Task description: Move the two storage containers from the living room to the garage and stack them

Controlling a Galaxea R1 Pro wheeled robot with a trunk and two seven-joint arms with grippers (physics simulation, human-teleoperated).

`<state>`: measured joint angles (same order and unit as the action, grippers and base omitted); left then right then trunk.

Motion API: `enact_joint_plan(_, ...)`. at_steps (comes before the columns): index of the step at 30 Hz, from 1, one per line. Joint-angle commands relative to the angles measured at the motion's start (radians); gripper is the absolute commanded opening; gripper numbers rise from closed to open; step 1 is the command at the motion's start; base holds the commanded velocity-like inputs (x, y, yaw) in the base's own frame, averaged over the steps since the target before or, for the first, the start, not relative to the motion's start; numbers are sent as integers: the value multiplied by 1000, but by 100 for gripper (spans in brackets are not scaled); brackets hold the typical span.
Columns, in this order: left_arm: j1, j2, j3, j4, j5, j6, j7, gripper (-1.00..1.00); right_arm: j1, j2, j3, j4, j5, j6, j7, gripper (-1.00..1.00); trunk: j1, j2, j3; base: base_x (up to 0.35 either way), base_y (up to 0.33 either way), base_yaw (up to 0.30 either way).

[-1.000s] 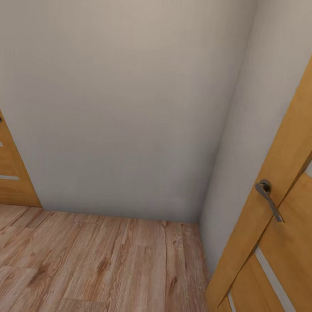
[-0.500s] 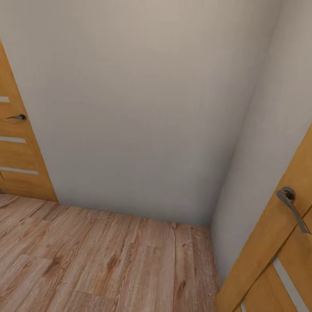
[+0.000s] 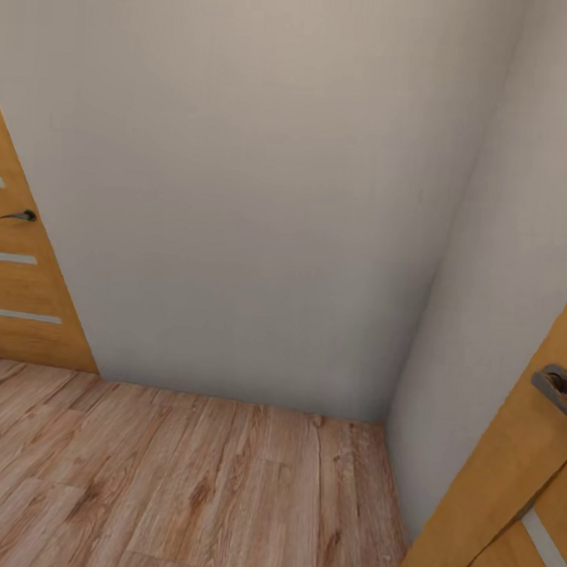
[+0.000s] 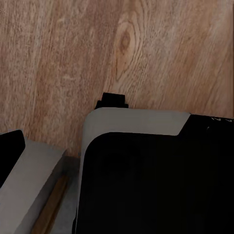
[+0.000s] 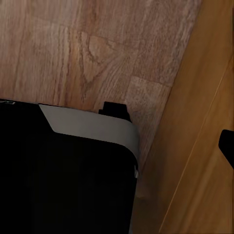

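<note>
Presently, head view: a cream wall meets a second wall at a corner, with light wood plank floor below. An orange wooden door with a dark lever handle stands at the far left, and another wooden door leaf with a grey handle leans in at the lower right, close to the robot. Neither storage container appears, nor any concrete floor or car, so the robot is judged to be in transit through an indoor passage. Left wrist view: the camera looks down on plank floor past the robot's own grey-and-black body; the left gripper's opening, and whether it holds anything, cannot be told. Right wrist view: plank floor, the same dark body, and the orange door surface just beside it; the right gripper's state likewise cannot be told. Progress: nothing confirms either container moved; carrying, setting down and stacking apparently remain.
</note>
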<state>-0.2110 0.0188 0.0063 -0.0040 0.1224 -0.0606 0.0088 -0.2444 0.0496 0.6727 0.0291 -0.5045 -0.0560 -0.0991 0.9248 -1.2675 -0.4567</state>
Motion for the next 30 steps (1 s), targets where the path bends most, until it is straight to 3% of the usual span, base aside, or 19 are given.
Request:
enact_joint_plan(1, -1, 0, 0, 1, 8, -3, 0, 100, -1, 1, 8, 3, -9, -5, -1, 100, 1, 0, -1, 314, 0, 0)
enact_joint_plan(13, -1, 0, 0, 1, 8, -4, 0, 100, -1, 1, 8, 3, -9, -5, -1, 100, 1, 0, -1, 294, 0, 0)
enact_joint_plan(30, -1, 0, 0, 1, 8, -4, 0, 100, -1, 1, 8, 3, -9, -8, -1, 100, 1, 0, -1, 15, 0, 241)
